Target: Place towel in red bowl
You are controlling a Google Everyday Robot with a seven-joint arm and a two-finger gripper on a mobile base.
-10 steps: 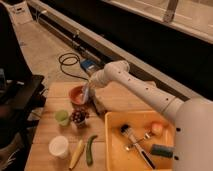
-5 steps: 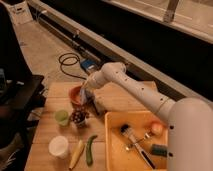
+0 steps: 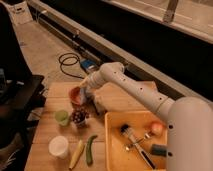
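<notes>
1. The big white robot arm (image 3: 135, 90) has swung a little to the left since half a second ago. Its end now sits right over the near rim of the small red bowl (image 3: 76, 94), where before it hung more to the bowl's right side.

2. The gripper (image 3: 89, 91) is just above and to the right of the red bowl, close to it. I cannot tell how the jaws stand, because they are too dark and mixed up with the things around them.

3. A pale, soft lump hangs down just below and to the right of the gripper. I think this is the light-coloured cloth towel (image 3: 98, 103). It looks like it is next to the bowl, not in it yet. I cannot tell if it touches the wooden bench (image 3: 50, 127).

4. What this means: the towel is now very near the bowl, so the job looks almost done.

5. Other things stay where they were: a green cup (image 3: 62, 117), a small dish of dark grapes (image 3: 78, 117), a white cup (image 3: 58, 146), a yellow banana (image 3: 76, 154), a green vegetable (image 3: 90, 149), and a yellow tray (image 3: 114, 145) holding tools.

6. The grapes sit close by, so a low swing could bump them.
</notes>
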